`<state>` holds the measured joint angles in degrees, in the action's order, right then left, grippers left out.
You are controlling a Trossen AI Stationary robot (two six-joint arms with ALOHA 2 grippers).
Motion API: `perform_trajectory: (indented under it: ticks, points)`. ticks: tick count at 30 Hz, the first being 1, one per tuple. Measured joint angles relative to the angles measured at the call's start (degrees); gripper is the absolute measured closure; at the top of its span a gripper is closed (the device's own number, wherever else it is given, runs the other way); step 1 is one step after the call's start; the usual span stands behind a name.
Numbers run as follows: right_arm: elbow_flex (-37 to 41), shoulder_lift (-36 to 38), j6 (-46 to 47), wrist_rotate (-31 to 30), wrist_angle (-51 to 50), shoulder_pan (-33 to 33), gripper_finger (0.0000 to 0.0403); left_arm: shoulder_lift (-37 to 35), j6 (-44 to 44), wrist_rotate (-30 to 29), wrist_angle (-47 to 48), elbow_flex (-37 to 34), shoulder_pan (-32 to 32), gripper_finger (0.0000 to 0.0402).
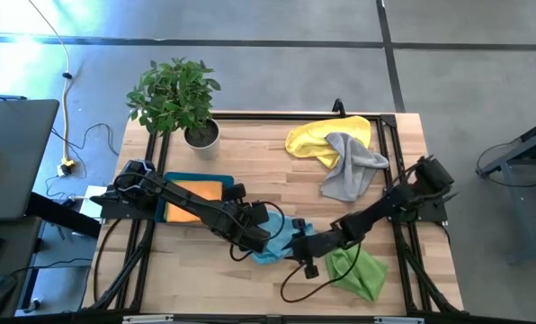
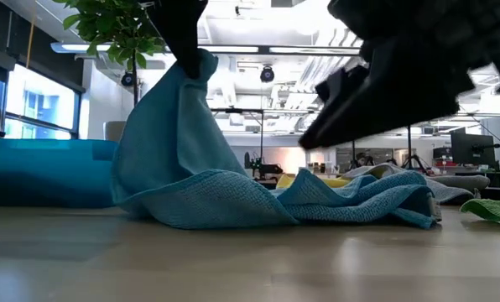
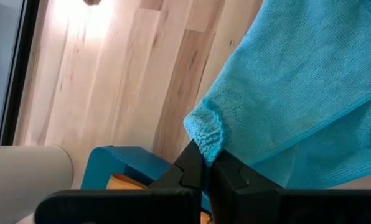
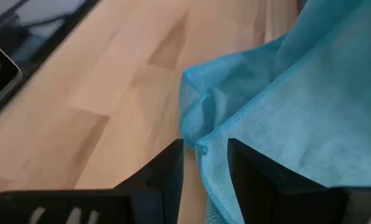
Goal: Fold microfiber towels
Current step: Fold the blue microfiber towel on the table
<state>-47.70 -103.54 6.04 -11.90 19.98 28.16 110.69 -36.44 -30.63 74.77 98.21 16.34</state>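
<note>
A light blue towel (image 1: 286, 238) lies near the table's middle front. In the low view its left part (image 2: 174, 126) is drawn up into a peak and the rest (image 2: 351, 197) lies rumpled on the table. My left gripper (image 3: 209, 163) is shut on it at the peak. My right gripper (image 4: 204, 158) is open and low at the towel's right side, with a towel edge (image 4: 201, 146) between its fingers. A lime green towel (image 1: 356, 270) lies at the front right. Yellow (image 1: 322, 135) and grey (image 1: 351, 171) towels lie at the back right. An orange towel (image 1: 194, 200) lies in the teal tray (image 1: 192, 179). My left gripper pinches a corner of the blue towel (image 3: 205, 134) between its two fingertips, and the corner's tuft sticks out past them. The gripper comes from above (image 2: 183, 33). The towel hangs from it in a slack cone, its lower part on the table.
A potted plant (image 1: 180, 99) stands at the back left, beyond the tray. Bare wood shows at the front left and at the table's far middle. Black frame rails run along the table's edges.
</note>
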Motion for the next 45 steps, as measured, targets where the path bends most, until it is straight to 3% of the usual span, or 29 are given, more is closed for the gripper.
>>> perform_trajectory:
  ticks: [11,18,25,31,35,45]
  points:
    - [-3.74,-6.77,0.75,-0.07,-0.63,-0.52,0.0292,0.00,-0.43,0.64,-0.74,0.00,0.00,0.0402]
    - [-3.72,-5.95,2.96,-2.16,-2.35,-0.52,0.0391,0.00,-0.44,1.75,-1.02,0.00,0.91,0.0402]
    - [-3.72,1.72,5.80,-2.94,-8.71,-0.37,0.0400,0.00,1.53,4.48,-1.00,0.00,2.66,0.0402]
    - [-3.72,13.13,5.56,-10.43,-20.22,0.49,0.0401,-0.13,2.13,5.23,-1.13,0.00,3.65,0.0402]
    - [-3.72,20.45,5.94,-16.92,-28.10,1.24,0.0402,-0.24,0.80,0.82,-1.28,1.35,3.67,0.0402]
    - [-3.67,33.81,3.11,-33.74,-41.08,1.24,0.0402,-1.17,-5.07,-21.30,-1.08,4.63,3.41,0.0402]
